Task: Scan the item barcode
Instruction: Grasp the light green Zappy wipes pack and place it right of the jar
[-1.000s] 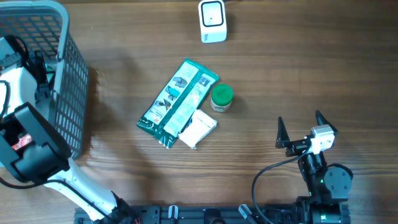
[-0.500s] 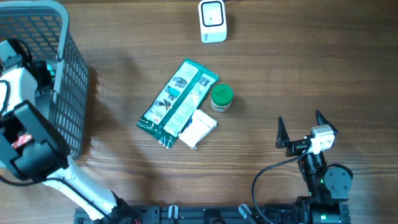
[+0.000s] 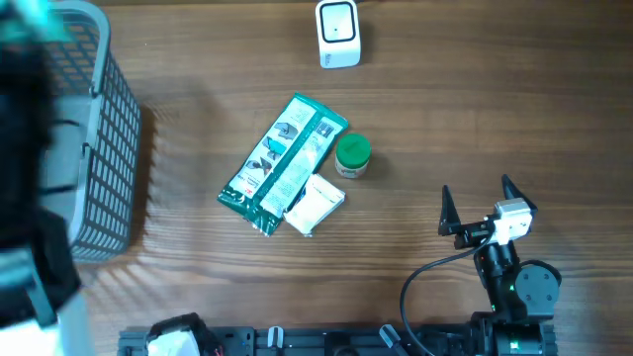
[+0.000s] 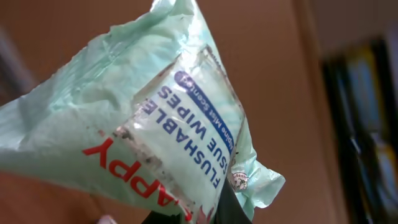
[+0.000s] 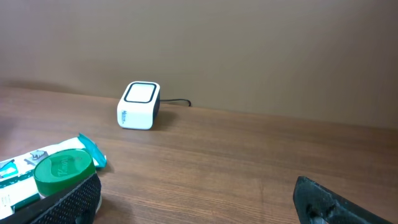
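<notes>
Filling the left wrist view is a mint-green pack of flushable tissue wipes (image 4: 155, 124), label toward the camera. My left gripper (image 4: 205, 214) is shut on its lower edge, with one dark finger (image 4: 229, 208) showing beneath it. From overhead, the left arm (image 3: 25, 168) is a raised dark blur over the table's left edge. The white scanner (image 3: 338, 33) stands at the far middle of the table, also in the right wrist view as a scanner (image 5: 138, 104). My right gripper (image 3: 477, 200) rests open at the near right, its jaws holding nothing.
A grey mesh basket (image 3: 104, 148) stands at the left. Mid-table lie a teal-and-white pack (image 3: 283, 163), a green-lidded jar (image 3: 352, 154) and a small white packet (image 3: 316, 205). The scanner's cable runs off the far edge.
The left gripper shut inside the basket, then the arm rose fast toward the camera with the wipes pack, blurring the overhead view. The right arm has stayed still.
</notes>
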You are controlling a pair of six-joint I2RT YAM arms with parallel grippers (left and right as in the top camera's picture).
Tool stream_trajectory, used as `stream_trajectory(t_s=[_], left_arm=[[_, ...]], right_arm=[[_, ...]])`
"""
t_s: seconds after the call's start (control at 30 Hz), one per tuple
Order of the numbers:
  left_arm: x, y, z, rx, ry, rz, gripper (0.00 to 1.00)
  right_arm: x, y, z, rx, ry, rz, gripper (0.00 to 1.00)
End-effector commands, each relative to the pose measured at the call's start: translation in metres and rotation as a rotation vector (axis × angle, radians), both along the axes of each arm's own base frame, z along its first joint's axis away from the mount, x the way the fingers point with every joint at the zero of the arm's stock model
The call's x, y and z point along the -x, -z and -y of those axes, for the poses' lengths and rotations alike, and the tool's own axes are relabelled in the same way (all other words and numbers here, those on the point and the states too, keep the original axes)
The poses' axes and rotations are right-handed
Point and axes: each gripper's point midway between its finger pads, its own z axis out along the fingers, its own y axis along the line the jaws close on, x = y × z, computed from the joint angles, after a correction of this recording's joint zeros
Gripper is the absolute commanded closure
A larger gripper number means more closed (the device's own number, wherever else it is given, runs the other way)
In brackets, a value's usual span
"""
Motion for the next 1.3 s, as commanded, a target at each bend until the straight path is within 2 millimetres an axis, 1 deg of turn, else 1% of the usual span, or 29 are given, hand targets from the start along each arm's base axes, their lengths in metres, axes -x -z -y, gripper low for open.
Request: stream_trajectory(t_s=[0.0,0.03,0.07,0.1,0.13,0.2,0.23,0.27,0.37,0.43,0.5,0.53,0.63,0.7,0.77,0.8,0.83,0.9,0.93,1.0,1.1,1.17,1.27], left_arm=[[-0.028,0.035,0.125,-0.131,0.410,-0.087,0.96],[-0.032,0.046,0.154,-0.166,0.490,-0.107,0.96],[-0.037,0.063,0.192,-0.219,0.592,-0.138,0.96],[-0.041,0.082,0.224,-0.257,0.674,-0.175,0.96],[-0.046,0.112,0.264,-0.300,0.770,-0.232,0.96],[-0.051,0.156,0.309,-0.338,0.871,-0.323,0.96],[-0.053,0.174,0.324,-0.346,0.900,-0.360,0.96],[-0.050,0.224,0.364,-0.371,1.009,-0.460,0.96],[-0.032,0.281,0.408,-0.440,1.186,-0.538,0.96],[-0.018,0.319,0.431,-0.489,1.278,-0.591,0.96],[-0.009,0.348,0.443,-0.506,1.309,-0.653,0.96],[-0.007,0.358,0.446,-0.510,1.318,-0.673,0.96],[-0.003,0.392,0.451,-0.524,1.329,-0.749,0.92],[-0.002,0.415,0.450,-0.529,1.331,-0.805,0.92],[0.000,0.425,0.449,-0.530,1.333,-0.835,0.89],[0.003,0.427,0.448,-0.530,1.339,-0.846,0.75],[0.005,0.428,0.448,-0.532,1.342,-0.855,0.69],[0.010,0.428,0.450,-0.529,1.357,-0.858,0.60],[0.012,0.428,0.452,-0.532,1.361,-0.860,0.58],[0.016,0.428,0.455,-0.537,1.371,-0.858,0.57],[0.017,0.422,0.458,-0.538,1.375,-0.839,0.58],[0.012,0.407,0.457,-0.532,1.367,-0.806,0.58],[0.007,0.376,0.452,-0.531,1.359,-0.735,0.58]], right_arm=[[0.000,-0.001,0.001,0.010,0.006,0.005,0.00],[0.000,-0.001,0.001,0.010,0.006,0.005,0.00],[0.000,-0.001,0.001,0.010,0.006,0.005,0.00],[0.000,-0.001,0.001,0.010,0.006,0.005,0.00],[0.000,-0.001,0.001,0.010,0.006,0.005,0.00],[0.000,-0.001,0.001,0.010,0.006,0.005,0.00],[0.000,-0.001,0.001,0.010,0.006,0.005,0.00],[0.000,-0.001,0.001,0.010,0.006,0.005,0.00],[0.000,-0.001,0.001,0.010,0.006,0.005,0.00],[0.000,-0.001,0.001,0.010,0.006,0.005,0.00],[0.000,-0.001,0.001,0.010,0.006,0.005,0.01],[0.000,-0.001,0.001,0.010,0.006,0.005,0.00],[0.000,-0.001,0.001,0.010,0.006,0.005,0.00],[0.000,-0.001,0.001,0.010,0.006,0.005,0.00],[0.000,-0.001,0.001,0.010,0.006,0.005,0.00],[0.000,-0.001,0.001,0.010,0.005,0.005,0.00],[0.000,-0.001,0.001,0.010,0.006,0.005,0.00],[0.000,-0.001,0.001,0.010,0.006,0.005,0.00],[0.000,-0.001,0.001,0.010,0.006,0.005,0.00],[0.000,-0.001,0.001,0.010,0.006,0.005,0.00],[0.000,-0.001,0.001,0.010,0.006,0.005,0.00],[0.000,-0.001,0.001,0.010,0.006,0.005,0.00],[0.000,-0.001,0.001,0.010,0.006,0.005,0.00]])
